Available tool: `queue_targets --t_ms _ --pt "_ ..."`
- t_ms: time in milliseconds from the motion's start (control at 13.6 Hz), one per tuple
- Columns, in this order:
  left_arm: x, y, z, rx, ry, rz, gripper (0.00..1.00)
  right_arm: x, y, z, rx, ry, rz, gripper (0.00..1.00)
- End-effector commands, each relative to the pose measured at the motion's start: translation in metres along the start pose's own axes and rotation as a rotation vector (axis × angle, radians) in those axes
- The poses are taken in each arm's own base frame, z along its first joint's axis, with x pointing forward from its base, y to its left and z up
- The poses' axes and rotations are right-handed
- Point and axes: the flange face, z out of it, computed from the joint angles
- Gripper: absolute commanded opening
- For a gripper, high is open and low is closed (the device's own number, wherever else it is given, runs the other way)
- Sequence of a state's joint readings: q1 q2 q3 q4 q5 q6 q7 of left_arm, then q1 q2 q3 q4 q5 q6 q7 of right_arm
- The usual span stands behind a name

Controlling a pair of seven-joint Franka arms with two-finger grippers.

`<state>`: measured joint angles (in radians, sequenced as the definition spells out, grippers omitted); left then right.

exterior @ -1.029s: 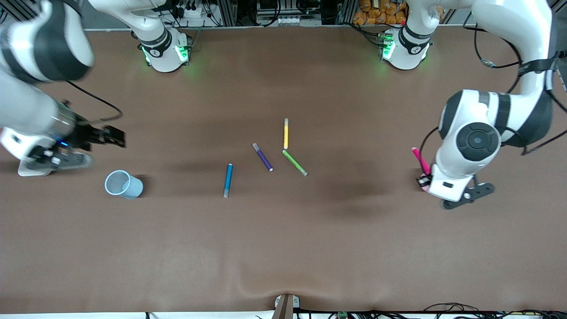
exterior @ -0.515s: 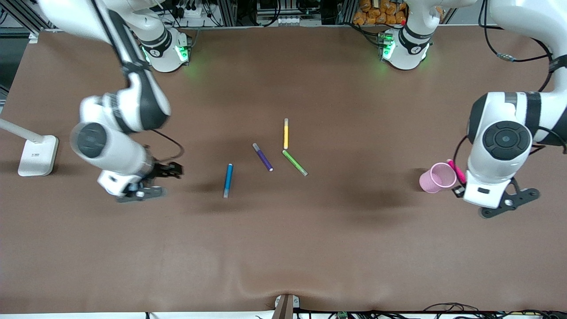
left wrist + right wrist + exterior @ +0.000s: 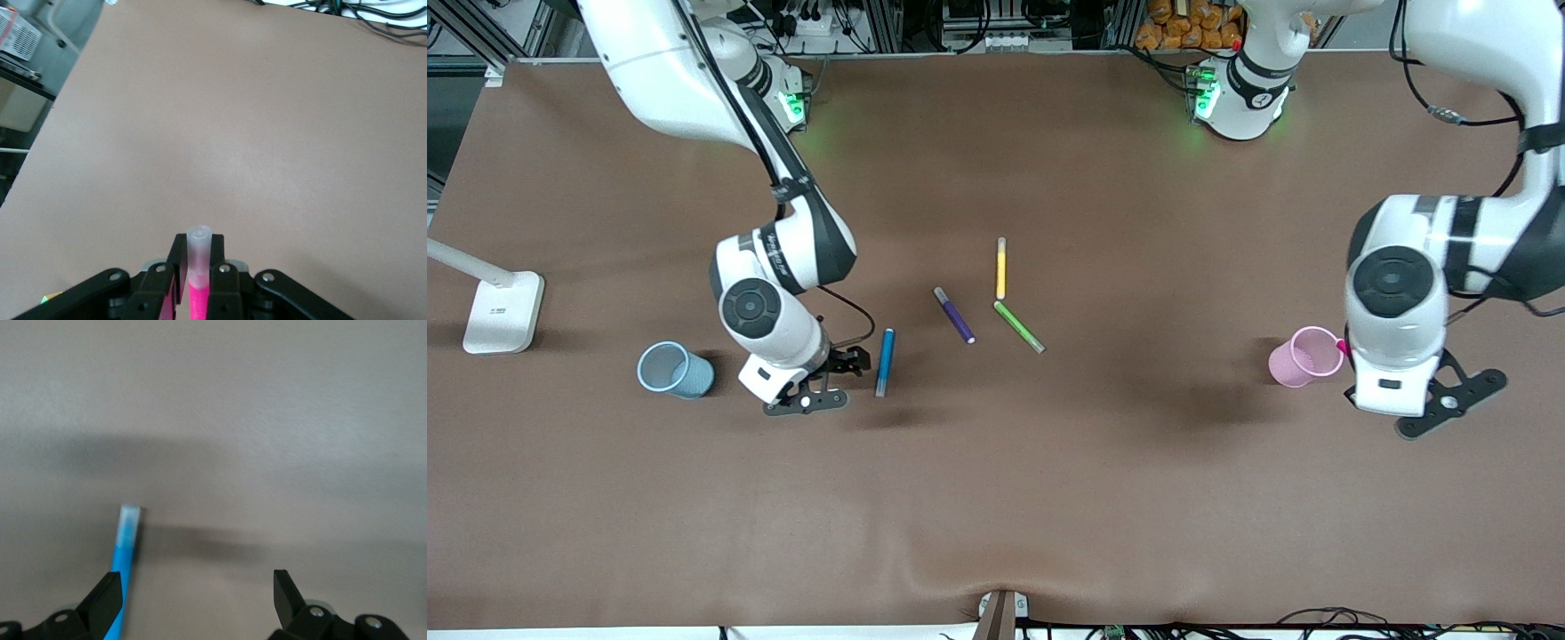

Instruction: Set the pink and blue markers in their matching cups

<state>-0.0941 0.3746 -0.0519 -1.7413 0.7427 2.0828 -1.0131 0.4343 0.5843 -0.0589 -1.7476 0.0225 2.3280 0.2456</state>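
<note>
My left gripper (image 3: 197,245) is shut on the pink marker (image 3: 199,280), whose pale end sticks out past the fingertips. In the front view only the marker's tip (image 3: 1340,346) shows, beside the pink cup (image 3: 1305,356), toward the left arm's end of the table. My right gripper (image 3: 852,362) is open and low, right beside the blue marker (image 3: 885,360), which lies flat on the table. In the right wrist view the blue marker (image 3: 124,550) lies by one fingertip (image 3: 109,588), not between the jaws. The blue cup (image 3: 674,370) stands toward the right arm's end.
A purple marker (image 3: 954,315), a yellow marker (image 3: 1001,268) and a green marker (image 3: 1018,326) lie mid-table, farther from the front camera than the blue marker. A white lamp base (image 3: 503,311) stands at the right arm's end of the brown table (image 3: 996,498).
My right arm has swung from its end of the table, past the blue cup, down beside the blue marker. My left gripper has moved off the pink cup with the pink marker, uncovering the cup.
</note>
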Motion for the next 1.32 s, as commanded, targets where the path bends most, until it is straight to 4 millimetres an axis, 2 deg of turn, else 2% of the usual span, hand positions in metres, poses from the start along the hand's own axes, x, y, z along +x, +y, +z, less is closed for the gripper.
queue_targets --t_ms 0,147,368,588,956,1103,1250 --pt "-0.03 0.01 0.003 0.042 0.079 -0.051 0.0 0.003 -0.019 0.026 0.003 0.036 0.015 1.0" --pt "-0.044 0.012 0.003 0.055 0.1 -0.066 0.0 0.001 -0.031 0.036 0.006 0.05 -0.002 1.0" --pt "-0.047 0.01 0.016 0.095 0.177 -0.065 0.0 0.003 -0.037 0.043 0.01 0.062 -0.004 1.0" --pt "-0.058 0.017 0.023 0.073 0.176 -0.094 0.0 -0.001 -0.049 0.049 0.008 0.055 0.002 1.0" --pt "-0.068 0.02 0.032 0.081 0.168 -0.132 0.0 -0.006 -0.054 0.058 0.004 0.039 0.075 1.0" --pt "-0.077 0.021 0.038 0.085 0.16 -0.157 0.0 -0.008 -0.056 0.059 0.004 0.036 0.071 1.0" --pt "-0.078 0.021 0.039 0.086 0.159 -0.158 0.0 -0.01 -0.057 0.063 0.002 0.031 0.07 1.0"
